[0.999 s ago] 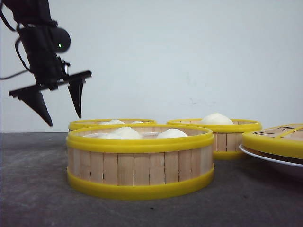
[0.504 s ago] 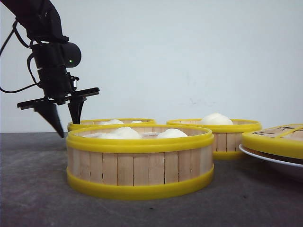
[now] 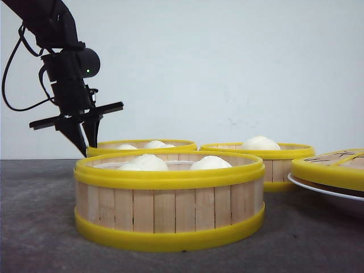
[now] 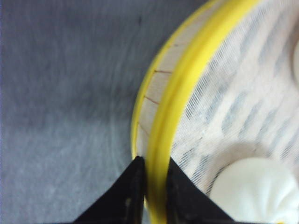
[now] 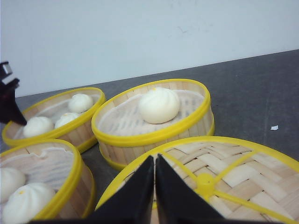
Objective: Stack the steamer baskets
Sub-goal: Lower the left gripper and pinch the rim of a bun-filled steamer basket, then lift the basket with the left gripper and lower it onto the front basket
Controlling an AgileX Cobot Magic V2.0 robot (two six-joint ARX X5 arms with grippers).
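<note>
Three steamer baskets hold white buns. The nearest basket [image 3: 169, 199] stands at the middle front. Behind it to the left is a second basket [image 3: 142, 145], and a third [image 3: 267, 162] is at the back right. My left gripper [image 3: 85, 139] is down at the back-left basket's left edge. Its fingers are shut on that basket's yellow rim [image 4: 196, 65], one inside and one outside. My right gripper [image 5: 154, 161] is shut and empty, hovering over the woven lid [image 5: 224, 177]. It does not show in the front view.
The flat yellow-rimmed lid [image 3: 333, 168] lies on a white plate [image 3: 318, 190] at the right edge. A dark grey tabletop [image 3: 40, 227] runs to a white wall behind. The three baskets stand close together [image 5: 154, 126].
My left gripper came down and to the right, from above the back-left basket onto its rim, and its fingers closed on it. The back-left and nearest baskets shifted slightly.
</note>
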